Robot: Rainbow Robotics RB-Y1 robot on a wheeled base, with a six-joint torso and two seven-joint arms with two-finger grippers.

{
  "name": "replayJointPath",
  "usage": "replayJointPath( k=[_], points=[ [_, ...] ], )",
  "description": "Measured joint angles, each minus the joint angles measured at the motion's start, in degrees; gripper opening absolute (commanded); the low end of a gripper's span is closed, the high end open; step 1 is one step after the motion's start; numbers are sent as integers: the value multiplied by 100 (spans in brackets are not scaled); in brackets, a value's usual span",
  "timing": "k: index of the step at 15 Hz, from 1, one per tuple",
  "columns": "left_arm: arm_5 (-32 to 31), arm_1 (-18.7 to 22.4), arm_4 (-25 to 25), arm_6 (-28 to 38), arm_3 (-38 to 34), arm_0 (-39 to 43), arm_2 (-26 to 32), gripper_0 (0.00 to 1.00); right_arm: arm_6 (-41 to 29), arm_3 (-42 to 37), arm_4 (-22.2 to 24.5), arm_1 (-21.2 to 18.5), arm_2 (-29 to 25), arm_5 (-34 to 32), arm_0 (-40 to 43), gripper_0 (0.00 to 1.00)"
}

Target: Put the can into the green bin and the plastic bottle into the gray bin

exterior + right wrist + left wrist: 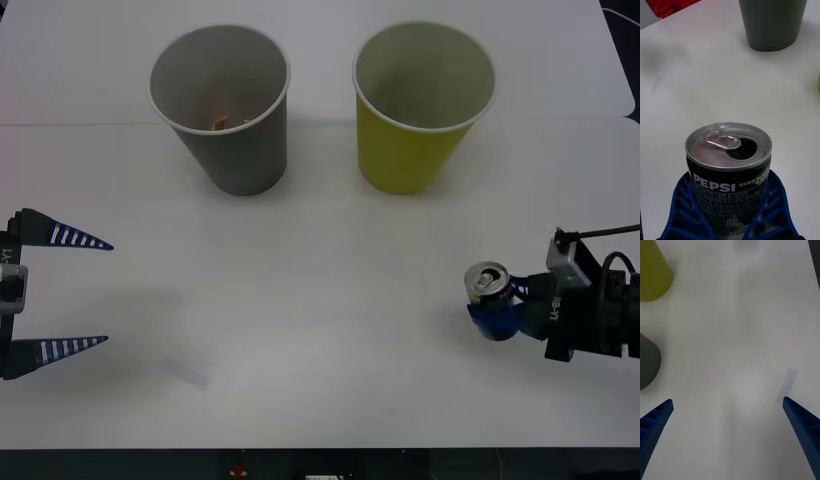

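I note the right gripper point(497, 312) at lower right of the front view, jaws clenched on the upright can point(489, 290), green bin point(420, 110) up-frame and slightly left; left gripper point(95, 292) idles released at left edge.

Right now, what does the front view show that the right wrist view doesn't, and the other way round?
Front view alone: the whole yellow-green paper cup, the inside of the gray paper cup with something small at its bottom, and the open left claw idle at the table's left edge. Right wrist view alone: the Pepsi Zero label of the small dark drink can. Both: the right claw shut on that can.
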Motion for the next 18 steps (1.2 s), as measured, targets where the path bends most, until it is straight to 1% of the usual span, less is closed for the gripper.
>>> replayJointPath(
  k=[2,4,8,11,12,14,18],
  points=[
    [0,0,0,0,0,0,0,100,-726,-351,264,2,-118,-7,16,0],
    [0,0,0,0,0,0,0,100,-1602,-819,541,3,-302,-61,12,0],
    [0,0,0,0,0,0,0,100,-3645,-1831,1046,1,-744,-452,-43,0],
    [0,0,0,0,0,0,0,100,-4856,-2269,1281,-3,-992,-808,-338,0],
    [0,0,0,0,0,0,0,100,-5106,-2310,1303,-14,-1058,-936,-493,0],
    [0,0,0,0,0,0,0,100,-5251,-2315,1382,-151,-1120,-1070,-837,0],
    [0,0,0,0,0,0,0,100,-5265,-2078,1430,-810,-1008,-1116,-1531,0]
  ],
)
